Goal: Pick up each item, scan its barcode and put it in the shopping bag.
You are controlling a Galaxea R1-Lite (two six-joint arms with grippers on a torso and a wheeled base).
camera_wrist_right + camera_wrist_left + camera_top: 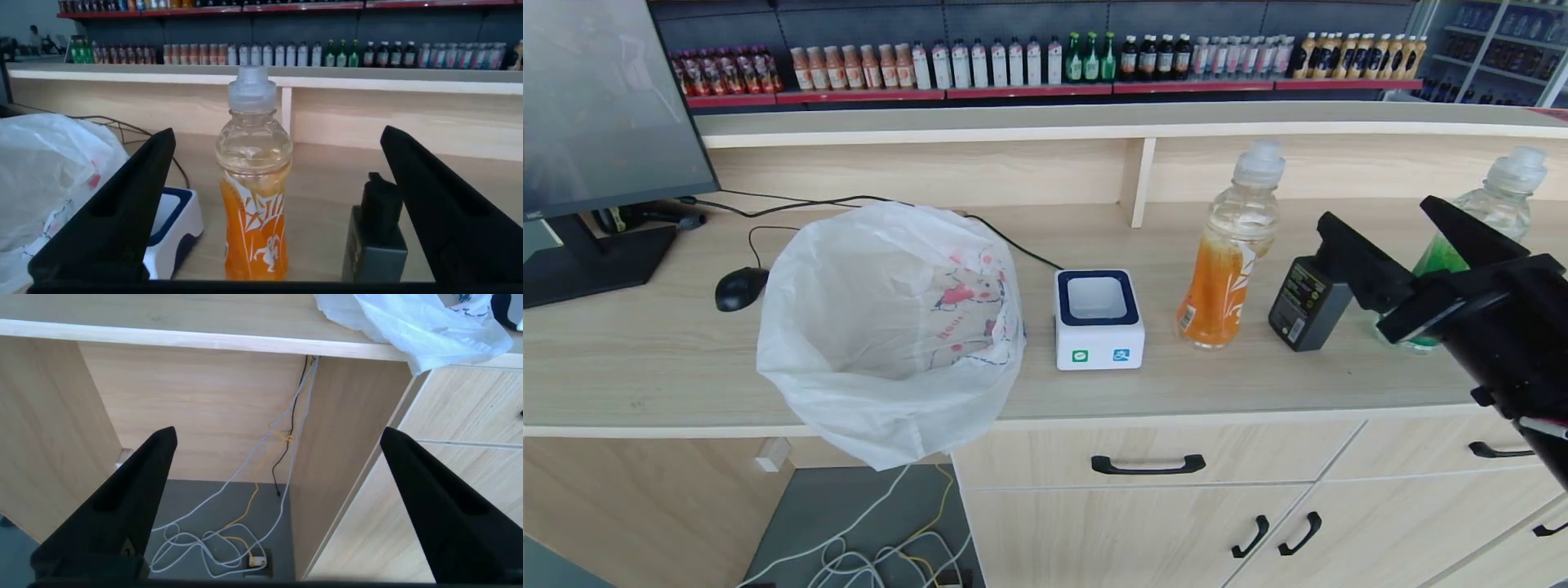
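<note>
An orange drink bottle (1230, 261) (253, 196) stands upright on the wooden counter, right of the white and blue barcode scanner (1098, 318) (173, 231). A dark grey box-like item (1307, 304) (377, 235) stands right of the bottle, and a green drink bottle (1478, 220) is farther right, partly behind my right arm. The white plastic shopping bag (890, 327) (45, 192) (417, 325) stands open at the counter's left. My right gripper (1409, 241) (270, 220) hovers open at the right, facing the orange bottle. My left gripper (278, 506) is open below the counter's edge.
A monitor (600, 106) and a black mouse (740, 288) sit at the counter's far left, with cables behind the bag. A raised shelf with a divider (1137, 181) backs the counter. Drawers (1147, 465) lie below. Loose cables (237, 539) trail on the floor under the counter.
</note>
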